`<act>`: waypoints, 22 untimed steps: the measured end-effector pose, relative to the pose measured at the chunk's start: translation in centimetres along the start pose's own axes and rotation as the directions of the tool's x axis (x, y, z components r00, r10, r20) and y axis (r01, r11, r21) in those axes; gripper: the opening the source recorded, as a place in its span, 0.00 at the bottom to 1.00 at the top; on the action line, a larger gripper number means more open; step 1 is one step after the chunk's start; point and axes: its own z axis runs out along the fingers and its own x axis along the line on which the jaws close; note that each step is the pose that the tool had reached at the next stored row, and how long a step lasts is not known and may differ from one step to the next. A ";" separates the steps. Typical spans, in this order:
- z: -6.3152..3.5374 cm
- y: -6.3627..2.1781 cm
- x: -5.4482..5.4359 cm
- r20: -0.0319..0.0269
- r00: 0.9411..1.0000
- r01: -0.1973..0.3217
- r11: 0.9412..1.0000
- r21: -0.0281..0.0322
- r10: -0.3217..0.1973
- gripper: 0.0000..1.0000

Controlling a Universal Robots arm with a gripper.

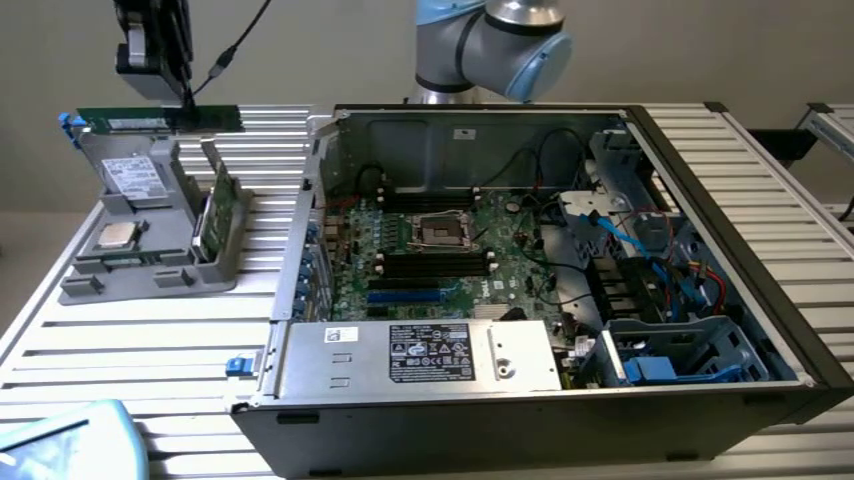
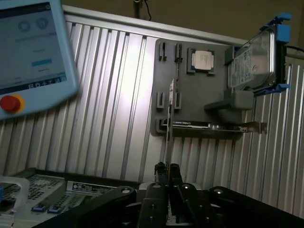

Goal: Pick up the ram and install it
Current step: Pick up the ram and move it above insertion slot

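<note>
ram (image 1: 120,120): 1 | processor (image 1: 118,236): 1 | drive (image 1: 134,178): 1 | card (image 1: 220,208): 1 | case (image 1: 534,440): 1

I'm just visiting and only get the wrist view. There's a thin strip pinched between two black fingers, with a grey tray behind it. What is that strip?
Observer: The exterior view shows it broadside: the ram, a long green board, with the gripper shut on it.
Operator: Where is the computer?
Observer: The open computer case sits to the exterior view's right of the grey holder; the ram hangs above the holder, not the case.
Operator: Any place for it inside?
Observer: The motherboard lies bare, with long black slots beside the processor socket.
</note>
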 end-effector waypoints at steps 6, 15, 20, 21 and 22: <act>-1.55 -2.50 0.4 0.000 1.000 0.000 1.000 -0.002 0.000 0.14; -2.12 -6.50 1.0 0.000 1.000 0.000 1.000 -0.002 0.000 0.14; -2.40 -8.73 1.4 0.000 1.000 0.000 1.000 -0.002 0.000 0.14; -2.45 -9.18 1.5 0.000 1.000 0.000 1.000 -0.002 0.000 0.14; -2.50 -9.64 1.5 0.000 1.000 0.000 1.000 -0.002 0.000 0.14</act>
